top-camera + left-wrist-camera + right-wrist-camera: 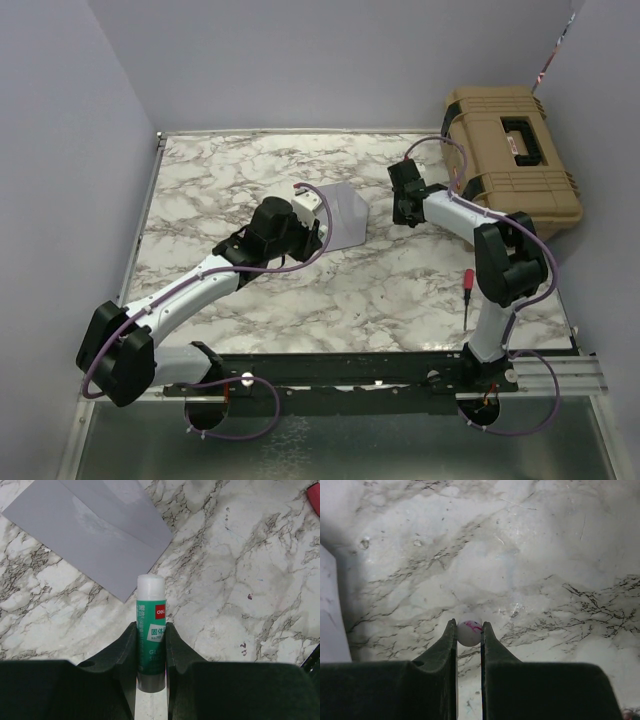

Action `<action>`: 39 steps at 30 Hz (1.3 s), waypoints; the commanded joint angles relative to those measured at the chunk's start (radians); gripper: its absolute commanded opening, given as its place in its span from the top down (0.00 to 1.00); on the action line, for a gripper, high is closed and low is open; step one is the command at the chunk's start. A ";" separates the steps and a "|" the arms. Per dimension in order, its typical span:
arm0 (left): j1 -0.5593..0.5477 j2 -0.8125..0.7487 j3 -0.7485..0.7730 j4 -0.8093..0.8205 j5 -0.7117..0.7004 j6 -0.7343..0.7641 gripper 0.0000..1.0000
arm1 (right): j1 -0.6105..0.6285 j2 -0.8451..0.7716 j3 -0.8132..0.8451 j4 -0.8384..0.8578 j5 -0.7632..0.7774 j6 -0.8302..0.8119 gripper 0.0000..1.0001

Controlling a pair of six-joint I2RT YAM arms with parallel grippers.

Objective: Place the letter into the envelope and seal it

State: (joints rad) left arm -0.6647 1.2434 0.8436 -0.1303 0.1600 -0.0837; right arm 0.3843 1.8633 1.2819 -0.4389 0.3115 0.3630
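The grey-lavender envelope [342, 215] lies flat on the marble table between the two grippers. In the left wrist view it [90, 525] fills the upper left, with a crease and a shiny smear across it. My left gripper [308, 232] [151, 627] is shut on a green glue stick [151, 600], whose bare white tip points at the envelope's corner. My right gripper [405, 212] [469, 624] is shut on a small white cap [469, 635] with a pink mark, just right of the envelope. The tan letter shows in no view.
A tan toolbox [510, 150] stands at the back right. A red-handled screwdriver [466, 290] lies by the right arm's base. Lavender walls close the left, back and right. The envelope's edge [330, 620] shows at the left of the right wrist view.
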 commanded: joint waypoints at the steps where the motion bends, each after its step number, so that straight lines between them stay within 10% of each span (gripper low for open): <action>1: 0.004 -0.018 0.017 0.024 -0.017 -0.018 1.00 | 0.004 0.026 -0.060 0.142 0.111 -0.023 1.00; 12: 0.004 -0.006 0.025 0.029 -0.009 -0.011 1.00 | 0.003 0.020 -0.159 0.240 0.073 -0.045 0.99; 17: 0.005 -0.005 0.034 0.034 -0.008 -0.010 1.00 | 0.004 -0.013 -0.159 0.194 0.060 -0.012 0.61; 25: 0.009 0.000 0.058 0.046 -0.003 -0.020 1.00 | 0.004 -0.086 -0.061 0.027 0.057 0.045 0.47; 30: 0.010 0.005 0.109 0.068 0.001 -0.078 1.00 | 0.003 -0.208 0.020 -0.023 -0.139 0.045 0.45; 39: 0.012 0.028 0.134 0.325 0.015 -0.286 1.00 | 0.003 -0.396 0.002 0.371 -0.758 0.222 0.28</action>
State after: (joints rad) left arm -0.6601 1.2495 0.9424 0.0250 0.1677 -0.2363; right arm 0.3847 1.5032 1.2728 -0.2699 -0.1429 0.4377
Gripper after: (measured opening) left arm 0.228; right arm 0.692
